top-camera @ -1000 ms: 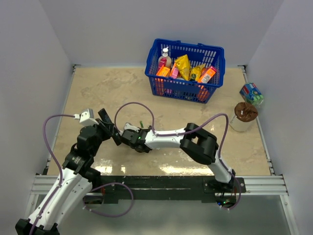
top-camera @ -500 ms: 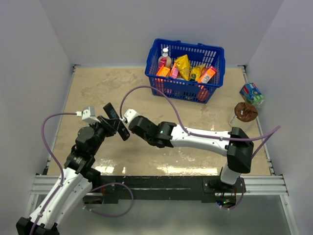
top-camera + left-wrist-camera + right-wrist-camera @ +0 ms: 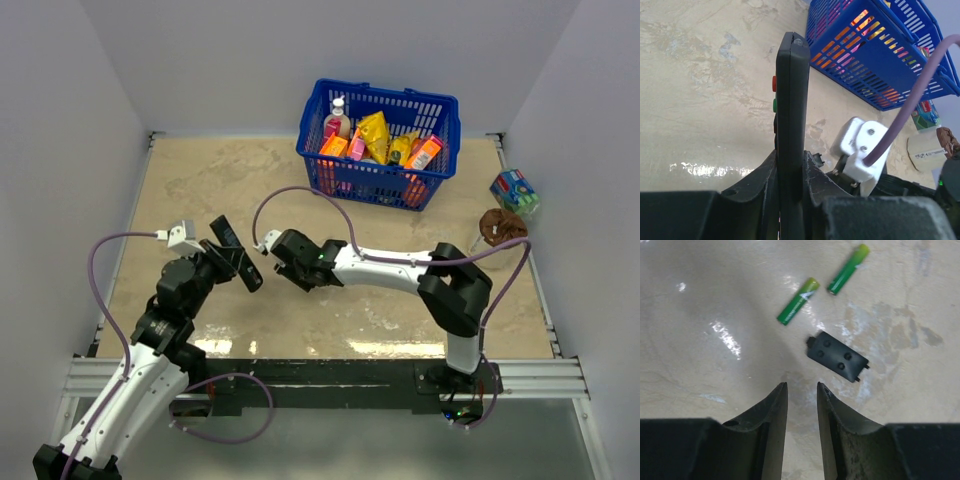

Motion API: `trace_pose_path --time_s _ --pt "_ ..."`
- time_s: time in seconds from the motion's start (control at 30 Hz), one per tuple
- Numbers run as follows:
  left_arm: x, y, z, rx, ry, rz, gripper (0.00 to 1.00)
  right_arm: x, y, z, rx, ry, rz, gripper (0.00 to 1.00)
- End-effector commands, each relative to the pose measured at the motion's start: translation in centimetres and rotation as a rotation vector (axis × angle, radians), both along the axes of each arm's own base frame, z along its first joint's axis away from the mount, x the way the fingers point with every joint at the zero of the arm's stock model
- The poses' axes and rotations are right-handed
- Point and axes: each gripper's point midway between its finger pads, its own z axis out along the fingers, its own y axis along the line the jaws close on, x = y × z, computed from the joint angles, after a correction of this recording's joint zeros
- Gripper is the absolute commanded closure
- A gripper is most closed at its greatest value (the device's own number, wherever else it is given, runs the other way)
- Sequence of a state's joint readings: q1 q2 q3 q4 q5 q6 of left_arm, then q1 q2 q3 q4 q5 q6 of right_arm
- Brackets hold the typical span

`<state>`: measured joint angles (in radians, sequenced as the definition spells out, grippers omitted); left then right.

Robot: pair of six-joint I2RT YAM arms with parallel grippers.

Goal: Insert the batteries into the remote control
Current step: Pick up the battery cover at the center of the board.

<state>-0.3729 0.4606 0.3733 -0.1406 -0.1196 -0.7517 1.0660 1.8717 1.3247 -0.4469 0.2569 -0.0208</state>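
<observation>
Top, left-wrist and right-wrist views of a battery-loading task. The left gripper (image 3: pixel 790 167) has its fingers closed tight around the middle of the slim black rectangular plastic remote control (image 3: pixel 791 100). It holds the remote clear of the beige marbled desk (image 3: pixel 200 190) and edge-on to the wrist camera, with a red and a green button showing on its left face. In the top view the remote control (image 3: pixel 235 262) slants up and away from the left gripper (image 3: pixel 222 268), a pose it has largely kept for the last second. Over that second the right arm has unfolded from a tucked pose against the left fingers, reached out, and drawn its elbow back. The right gripper (image 3: pixel 802 387) now hangs, fingers narrowly parted and empty, above the desk beside the remote. Below it lie two slim green cylindrical batteries (image 3: pixel 798 301) (image 3: pixel 848 269), close to each other, and a small black rectangular plastic cover (image 3: pixel 836 356) just beside the nearer one. All three rest on the desk, untouched. No battery is loaded; the shift suggests the right arm has turned to fetching the first battery. A blue plastic basket (image 3: pixel 380 182) stands at the far side.
</observation>
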Motion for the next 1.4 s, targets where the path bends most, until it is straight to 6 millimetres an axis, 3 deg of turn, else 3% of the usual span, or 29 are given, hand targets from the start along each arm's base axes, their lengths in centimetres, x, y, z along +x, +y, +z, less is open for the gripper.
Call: trace_pose_path --time_s 0.0,0.17,0.37,0.67,0.87,1.37 --pt "0.4 0.3 2.5 -0.006 -0.058 0.016 1.00 0.7 2.5 0.8 0.044 -0.013 0.147 0.67" --pt "0.3 0.4 2.5 0.005 -0.056 0.017 1.00 1.4 3.1 -0.3 0.036 0.007 0.163 0.68" --pt "0.3 0.5 2.5 0.006 -0.059 0.020 1.00 2.9 2.9 -0.4 0.031 -0.036 0.049 0.68" --pt "0.5 0.3 2.4 0.005 -0.056 0.017 1.00 3.1 3.0 -0.4 0.108 -0.011 -0.111 0.68" --pt "0.4 0.3 2.5 0.003 -0.059 0.016 1.00 3.1 2.9 -1.5 0.118 0.006 -0.189 0.69" --pt "0.2 0.3 2.8 0.003 -0.071 0.007 1.00 3.8 2.1 -2.9 0.132 0.009 -0.295 0.76"
